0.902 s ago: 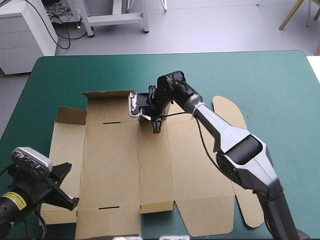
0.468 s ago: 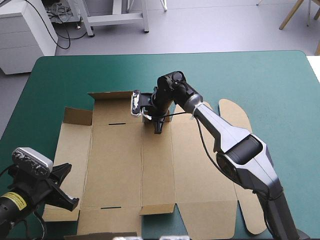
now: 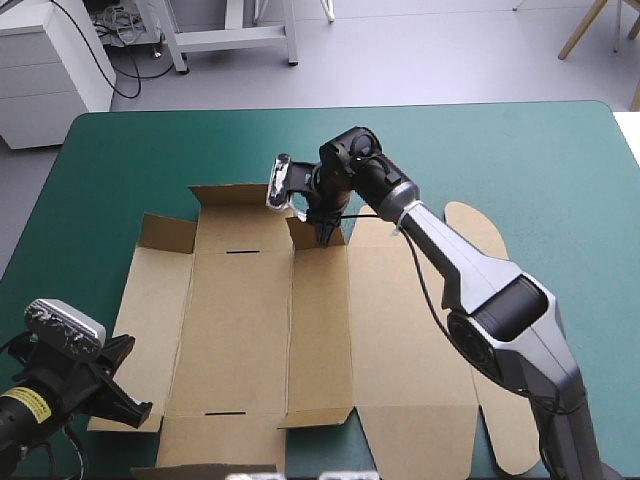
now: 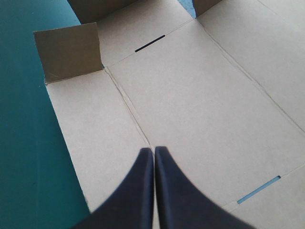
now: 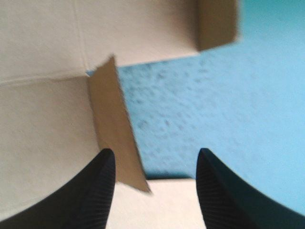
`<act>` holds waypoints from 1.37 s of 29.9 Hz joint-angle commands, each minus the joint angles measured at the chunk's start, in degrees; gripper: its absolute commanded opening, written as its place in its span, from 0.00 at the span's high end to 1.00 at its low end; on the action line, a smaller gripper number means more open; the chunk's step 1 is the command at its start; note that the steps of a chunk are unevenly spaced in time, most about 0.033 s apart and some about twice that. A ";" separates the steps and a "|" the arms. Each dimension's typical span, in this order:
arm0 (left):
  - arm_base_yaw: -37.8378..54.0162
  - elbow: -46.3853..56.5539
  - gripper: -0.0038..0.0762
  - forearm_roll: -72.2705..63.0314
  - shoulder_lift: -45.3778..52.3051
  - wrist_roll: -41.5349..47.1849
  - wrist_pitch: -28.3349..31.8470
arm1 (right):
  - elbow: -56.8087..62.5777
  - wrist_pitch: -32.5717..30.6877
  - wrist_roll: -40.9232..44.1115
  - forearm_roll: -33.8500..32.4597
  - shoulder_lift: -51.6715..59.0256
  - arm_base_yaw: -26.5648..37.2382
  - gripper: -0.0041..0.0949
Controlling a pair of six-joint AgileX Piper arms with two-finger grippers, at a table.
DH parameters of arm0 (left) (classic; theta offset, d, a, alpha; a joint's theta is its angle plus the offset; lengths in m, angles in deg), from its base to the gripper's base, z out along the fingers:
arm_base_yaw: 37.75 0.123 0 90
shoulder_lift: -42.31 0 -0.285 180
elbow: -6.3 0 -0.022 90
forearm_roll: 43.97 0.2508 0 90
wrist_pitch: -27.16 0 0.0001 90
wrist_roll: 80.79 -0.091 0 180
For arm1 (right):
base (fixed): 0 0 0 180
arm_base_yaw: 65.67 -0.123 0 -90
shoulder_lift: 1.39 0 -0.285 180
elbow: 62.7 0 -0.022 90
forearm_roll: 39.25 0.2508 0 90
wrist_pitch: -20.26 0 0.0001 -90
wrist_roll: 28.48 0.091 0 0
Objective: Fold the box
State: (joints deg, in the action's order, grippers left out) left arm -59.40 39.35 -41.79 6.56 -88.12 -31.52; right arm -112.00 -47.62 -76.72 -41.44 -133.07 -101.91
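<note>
The right gripper (image 3: 322, 232) is reaching in from the right of the high view and pointing down at the far edge of the box (image 3: 250, 330), a little above the frame's centre. Its black fingers (image 5: 102, 191) are standing partly open and holding nothing. A small flap (image 5: 114, 129) is rising from the board ahead of the gap, just beside one finger; whether that finger is touching it cannot be told. Bare teal-green table (image 3: 560, 180) is showing under the rest of the gap and ahead of the other finger. The box is lying open as a flat brown sheet over the centre and left of the table, its rounded lid tab (image 3: 480, 240) reaching out to the right past the right arm. Along its far edge a long flap (image 3: 240, 205) and a corner flap (image 3: 168, 232) are standing tilted up, left of the gripper. A dark slot (image 3: 243, 251) is showing near the far edge. The left gripper (image 4: 153, 150) is hanging at the lower left of the high view, over the box's near left part. Its fingers are pressed together in one point with nothing between them, aimed along a crease in the board; the tips are not touching the board.
</note>
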 commanded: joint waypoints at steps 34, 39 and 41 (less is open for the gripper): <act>-0.34 -1.66 0.96 -2.18 -0.43 1.53 2.95 | 65.87 4.37 30.62 10.91 70.86 54.90 0.97; -0.34 -1.66 0.96 -3.35 -0.43 1.53 2.95 | 75.40 4.37 30.54 13.19 80.69 54.90 0.97; -0.34 -1.66 0.96 -3.62 -0.43 1.53 3.55 | 78.67 5.32 30.54 14.88 84.06 54.90 0.97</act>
State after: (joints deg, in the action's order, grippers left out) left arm -59.40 39.35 -44.29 6.56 -87.33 -31.83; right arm -35.70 -45.95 -46.17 -29.27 -53.38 -47.46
